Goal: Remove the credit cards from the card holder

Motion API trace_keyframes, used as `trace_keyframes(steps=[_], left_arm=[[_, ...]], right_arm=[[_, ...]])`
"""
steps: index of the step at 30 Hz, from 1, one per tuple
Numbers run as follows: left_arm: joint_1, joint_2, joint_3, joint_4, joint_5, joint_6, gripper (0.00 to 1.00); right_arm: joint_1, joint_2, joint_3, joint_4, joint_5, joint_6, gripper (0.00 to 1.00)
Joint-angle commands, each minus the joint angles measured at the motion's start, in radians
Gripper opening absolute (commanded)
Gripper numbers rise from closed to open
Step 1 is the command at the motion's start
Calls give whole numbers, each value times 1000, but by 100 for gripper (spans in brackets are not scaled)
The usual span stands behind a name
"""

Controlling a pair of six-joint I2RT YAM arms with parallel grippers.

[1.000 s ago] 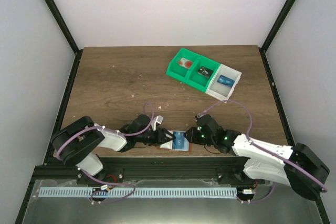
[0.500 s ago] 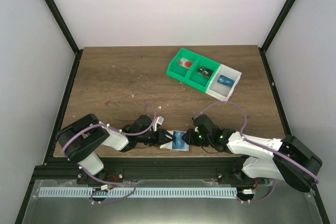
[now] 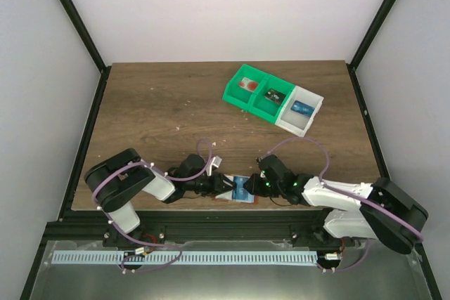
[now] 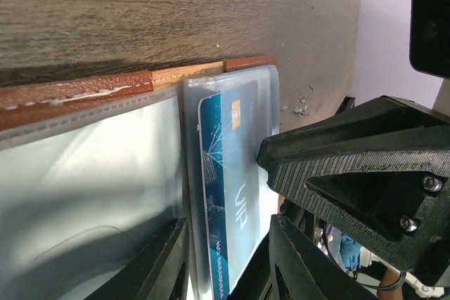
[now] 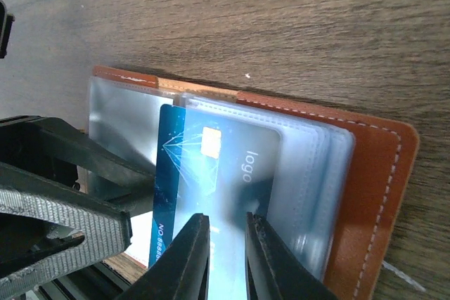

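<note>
The card holder lies open on the table, right at the near edge, with a blue card sitting in its clear sleeve. The left gripper has its fingers spread either side of that sleeve. The right gripper is down on the card, its fingers nearly together, though I cannot tell if it is gripping.

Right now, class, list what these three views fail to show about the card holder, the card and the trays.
- Top view: card holder mostly covered by left gripper and right gripper; what lies in the trays is too small to name.
- Left wrist: card's lower end hidden by left fingers and cut off by the bottom edge.
- Right wrist: glare on the sleeves hides whether more cards sit inside.
</note>
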Motion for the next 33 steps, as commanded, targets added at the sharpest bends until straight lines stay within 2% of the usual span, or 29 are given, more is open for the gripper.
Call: trace_keyframes(steps=[1,11,17,26,33], left_arm=[[2,27,-3,65,16,-15,34],[2,46,3,86,23,-24,30],[2,50,3,99,29,-33,20],[1,12,-5,86,30,-41,0],[3,-56,-25,14,-9,-25,0]], right_arm=[[-1,22,-14,8,-4,-6,16],[-1,39,-3,-4,6,-5,15],[-1,39,-10,-3,3,-3,15],[-2,31,-20,-11,20,-3,15],[-2,7,-32,-19,39,4,15]])
